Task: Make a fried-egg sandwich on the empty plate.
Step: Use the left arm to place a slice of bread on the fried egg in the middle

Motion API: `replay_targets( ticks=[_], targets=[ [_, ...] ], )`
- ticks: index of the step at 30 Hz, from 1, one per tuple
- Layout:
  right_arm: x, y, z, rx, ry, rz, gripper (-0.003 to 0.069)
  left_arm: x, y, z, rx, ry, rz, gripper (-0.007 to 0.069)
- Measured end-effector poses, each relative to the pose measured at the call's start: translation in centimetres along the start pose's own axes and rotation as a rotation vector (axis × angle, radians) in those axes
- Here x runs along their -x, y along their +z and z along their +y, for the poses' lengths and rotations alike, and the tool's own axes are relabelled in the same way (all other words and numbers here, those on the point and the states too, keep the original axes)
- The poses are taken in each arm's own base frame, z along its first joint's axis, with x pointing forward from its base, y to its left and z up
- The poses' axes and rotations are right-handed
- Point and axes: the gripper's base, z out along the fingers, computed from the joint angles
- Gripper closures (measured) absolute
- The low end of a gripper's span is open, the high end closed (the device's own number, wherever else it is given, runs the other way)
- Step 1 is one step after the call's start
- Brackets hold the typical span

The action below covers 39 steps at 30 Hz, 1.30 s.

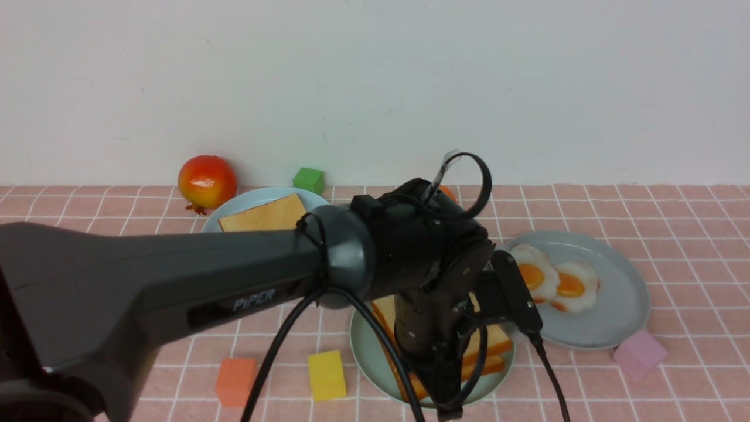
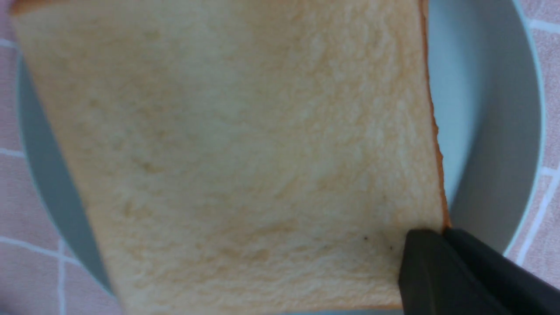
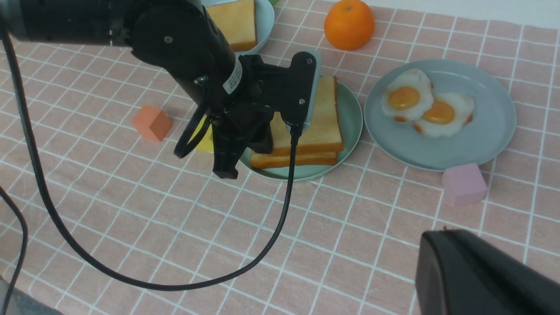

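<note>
The mint-green plate (image 1: 366,351) (image 3: 350,127) (image 2: 490,109) holds two toast slices. The upper slice (image 1: 495,339) (image 3: 326,113) (image 2: 245,153) sits slightly raised over the lower slice (image 1: 486,368) (image 3: 297,159). I see no egg between them. My left gripper (image 3: 225,168) (image 2: 437,236) points down over the plate. Its fingers are close together at a corner of the upper slice. Two fried eggs (image 1: 554,281) (image 3: 424,107) lie on the grey-blue plate (image 1: 621,305) (image 3: 490,131). My right gripper (image 3: 437,238) is shut and empty above the tablecloth, nearer than the plates.
A pale blue plate (image 1: 234,208) at the back left holds another toast slice (image 1: 266,214) (image 3: 234,19). A pomegranate (image 1: 207,181) and an orange (image 3: 349,24) sit at the back. Green (image 1: 309,179), orange (image 1: 236,381), yellow (image 1: 327,375) and pink (image 1: 640,353) blocks surround the plates.
</note>
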Motion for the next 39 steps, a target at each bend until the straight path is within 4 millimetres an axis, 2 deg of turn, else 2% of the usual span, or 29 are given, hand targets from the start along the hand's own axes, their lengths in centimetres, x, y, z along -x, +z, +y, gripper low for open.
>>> replay_targets(
  ticks=[10,13,20,23,29,39],
  targets=[
    [0.0,0.0,0.0,0.003,0.001,0.001,0.0651,-0.3,-5.0,0.3,-0.005,0.013,-0.059,0.0611],
    [0.0,0.0,0.0,0.003,0.001,0.002,0.0650,-0.6,-4.6,0.4,-0.040,-0.005,-0.068,0.0611],
    [0.0,0.0,0.0,0.003,0.001,0.002,0.0649,-2.3,-2.0,0.0,-0.021,0.040,-0.035,0.0611],
    [0.0,0.0,0.0,0.005,0.002,0.000,0.0649,-2.4,-1.4,-0.1,-0.013,0.038,-0.061,0.0611],
    [0.2,0.0,0.1,0.007,0.003,-0.020,0.0649,-2.0,-1.4,0.0,0.004,0.027,-0.117,0.0611],
    [0.2,0.0,0.1,0.008,0.004,-0.024,0.0649,-2.0,-1.4,-0.1,-0.008,0.021,-0.110,0.0611]
  ],
)
